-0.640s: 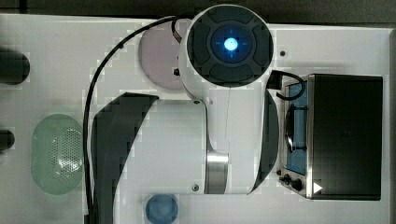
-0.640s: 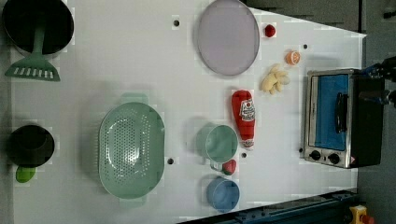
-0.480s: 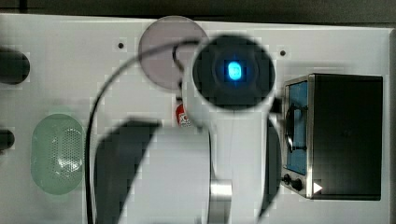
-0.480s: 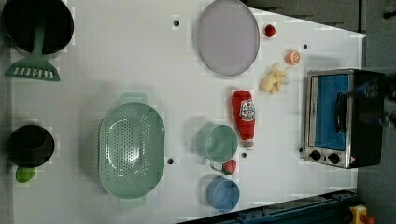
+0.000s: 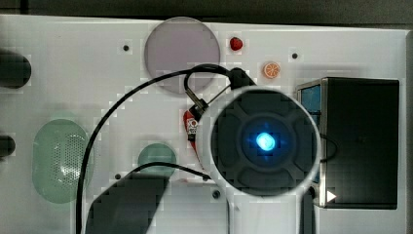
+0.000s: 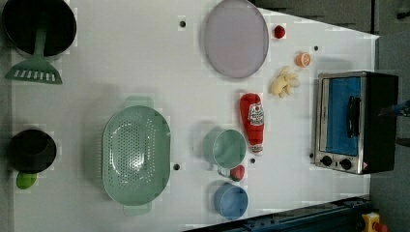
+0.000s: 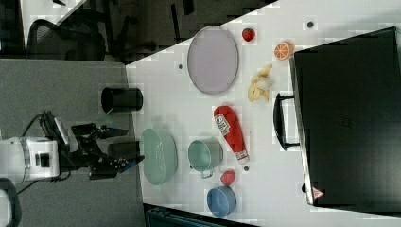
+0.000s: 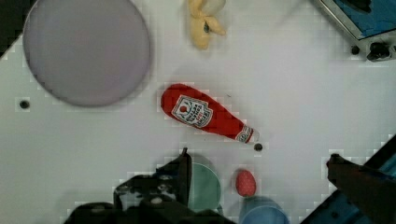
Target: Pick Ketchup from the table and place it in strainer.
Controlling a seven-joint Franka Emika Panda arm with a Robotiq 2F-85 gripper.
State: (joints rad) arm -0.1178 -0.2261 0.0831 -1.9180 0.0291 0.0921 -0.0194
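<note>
**Ketchup untouched on the table, arm high above it**

The Ketchup point(image 6: 253, 122) lay flat on the white table point(image 6: 121, 58), its white cap end pointing toward the left view's bottom, with nothing holding it. Just beside it, on the left view's left, stood a mint-green cup point(image 6: 227, 148); a small red lump point(image 6: 237, 172) and a blue cup point(image 6: 231, 200) sat a little farther toward the left view's bottom. The strainer point(image 6: 136, 153) rested well apart from the bottle, toward the left view's left, and its perforated bowl held nothing. A grey-lilac plate point(image 6: 235, 37) and a toy banana point(image 6: 283, 82) lay toward the left view's top, and a toaster oven point(image 6: 355, 121) stood at the left view's right.

In the wrist view, the bottle point(image 8: 205, 113) appeared whole and clear of the gripper point(image 8: 261, 163). One dark finger point(image 8: 183, 170) and the opposite one stood far apart at either side of that picture, so the jaws were wide and empty. Judging by how much of the table that camera took in, the gripper was well above the bottle. In the top view, the arm's body hid most of the Ketchup point(image 5: 188, 122).

By my reading, the task had barely begun: no grasp was made. The descent, the closing on the bottle, the carry across to the strainer and the release all remained.
</note>
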